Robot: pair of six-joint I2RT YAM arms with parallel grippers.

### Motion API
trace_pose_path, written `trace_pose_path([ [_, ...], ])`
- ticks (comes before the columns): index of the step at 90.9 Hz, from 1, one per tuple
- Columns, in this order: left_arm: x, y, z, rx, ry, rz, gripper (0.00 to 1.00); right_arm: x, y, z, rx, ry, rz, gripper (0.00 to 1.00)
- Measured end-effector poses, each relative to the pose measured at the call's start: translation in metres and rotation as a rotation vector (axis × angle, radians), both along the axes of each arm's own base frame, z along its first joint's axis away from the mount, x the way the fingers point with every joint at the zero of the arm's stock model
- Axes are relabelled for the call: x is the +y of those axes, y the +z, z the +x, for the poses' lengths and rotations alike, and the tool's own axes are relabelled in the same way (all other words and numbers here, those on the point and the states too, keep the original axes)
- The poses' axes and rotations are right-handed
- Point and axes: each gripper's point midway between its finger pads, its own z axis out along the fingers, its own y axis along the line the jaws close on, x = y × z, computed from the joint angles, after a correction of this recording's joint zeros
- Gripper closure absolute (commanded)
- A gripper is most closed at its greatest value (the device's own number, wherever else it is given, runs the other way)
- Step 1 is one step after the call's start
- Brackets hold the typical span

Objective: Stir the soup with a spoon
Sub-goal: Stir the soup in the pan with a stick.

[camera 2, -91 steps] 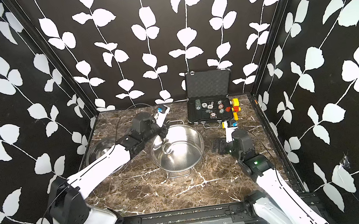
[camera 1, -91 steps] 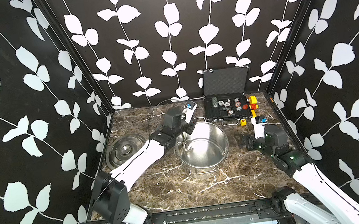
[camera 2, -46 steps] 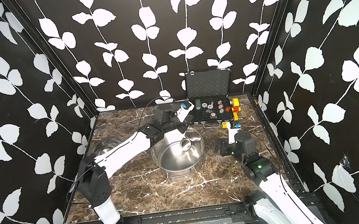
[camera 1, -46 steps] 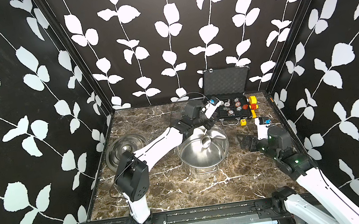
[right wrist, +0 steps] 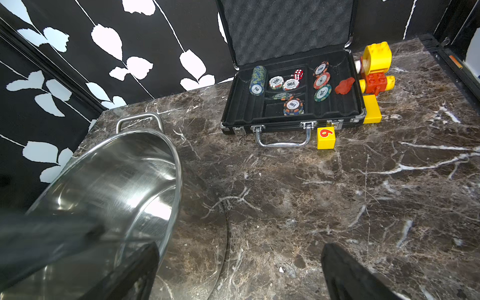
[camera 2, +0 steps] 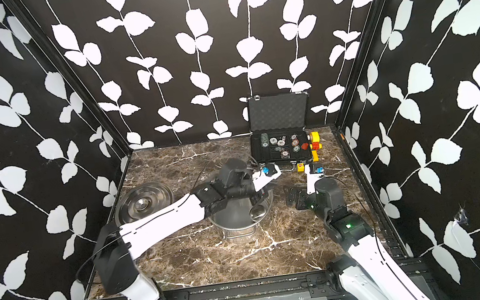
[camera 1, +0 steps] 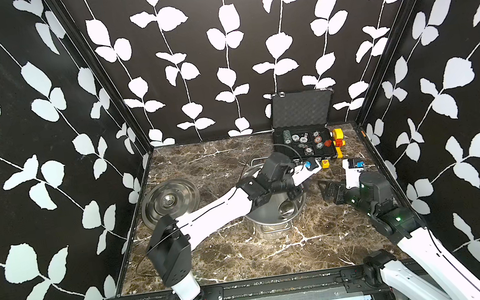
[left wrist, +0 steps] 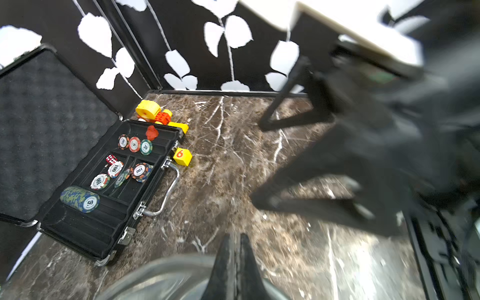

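The soup pot (camera 1: 269, 218) (camera 2: 235, 218), a shiny steel stockpot with no liquid showing, stands mid-table. My left arm reaches across it, and the left gripper (camera 1: 294, 192) (camera 2: 255, 198) (left wrist: 235, 237) sits over its right rim, fingers pressed together. The spoon's round bowl (camera 1: 286, 206) (camera 2: 258, 210) hangs inside the pot right below those fingers; its handle is hidden by them. My right gripper (camera 1: 332, 192) (camera 2: 294, 195) (right wrist: 239, 259) hovers above the table right of the pot (right wrist: 117, 181), jaws wide apart with nothing between them.
The flat steel lid (camera 1: 169, 200) (camera 2: 143, 202) lies left of the pot. An open poker-chip case (camera 1: 304, 143) (right wrist: 291, 98) (left wrist: 111, 168) stands at the back right. Beside the case are a yellow numbered cube (camera 1: 325, 163) (right wrist: 326, 137) and yellow-red toy bricks (camera 1: 338, 140) (right wrist: 375, 70).
My left arm has swung from the pot's back rim across to its right rim. The spoon's bowl travelled with it inside the pot. The right arm has barely shifted.
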Motion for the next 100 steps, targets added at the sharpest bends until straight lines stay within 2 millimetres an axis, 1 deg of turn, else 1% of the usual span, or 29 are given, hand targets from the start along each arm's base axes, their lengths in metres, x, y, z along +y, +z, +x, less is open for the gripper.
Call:
trace_pose_path([
  [7, 0.016, -0.001, -0.017, 0.002, -0.017, -0.001, 1.00, 0.001, -0.004, 0.001, 0.006, 0.003, 0.000, 0.00],
  [20, 0.050, -0.001, -0.034, -0.003, 0.001, -0.004, 1.00, 0.003, -0.009, 0.002, 0.021, 0.008, 0.005, 0.01],
  [30, 0.075, 0.001, -0.038, -0.010, 0.052, -0.017, 1.00, 0.006, -0.011, 0.005, 0.030, 0.017, 0.011, 0.01],
  [36, 0.092, 0.001, -0.032, 0.003, 0.100, -0.033, 1.00, 0.008, -0.013, 0.007, 0.037, 0.022, 0.012, 0.00],
  [43, 0.115, 0.001, -0.017, 0.028, 0.185, -0.061, 1.00, 0.010, -0.016, 0.008, 0.046, 0.030, 0.014, 0.01],
  [52, 0.138, 0.001, 0.006, 0.042, 0.296, -0.087, 1.00, 0.012, -0.018, 0.010, 0.053, 0.037, 0.015, 0.00],
  [62, 0.155, 0.002, 0.032, 0.047, 0.406, -0.106, 1.00, 0.013, -0.019, 0.011, 0.058, 0.040, 0.015, 0.01],
  [73, 0.168, 0.001, 0.058, 0.052, 0.508, -0.119, 1.00, 0.013, -0.019, 0.011, 0.058, 0.040, 0.015, 0.00],
  [80, 0.172, 0.002, 0.075, 0.045, 0.556, -0.119, 1.00, 0.013, -0.018, 0.011, 0.056, 0.040, 0.015, 0.01],
  [87, 0.170, 0.004, 0.093, 0.029, 0.593, -0.110, 1.00, 0.013, -0.017, 0.011, 0.053, 0.040, 0.016, 0.01],
  [100, 0.158, 0.005, 0.119, 0.005, 0.607, -0.092, 1.00, 0.013, -0.015, 0.010, 0.048, 0.040, 0.018, 0.00],
])
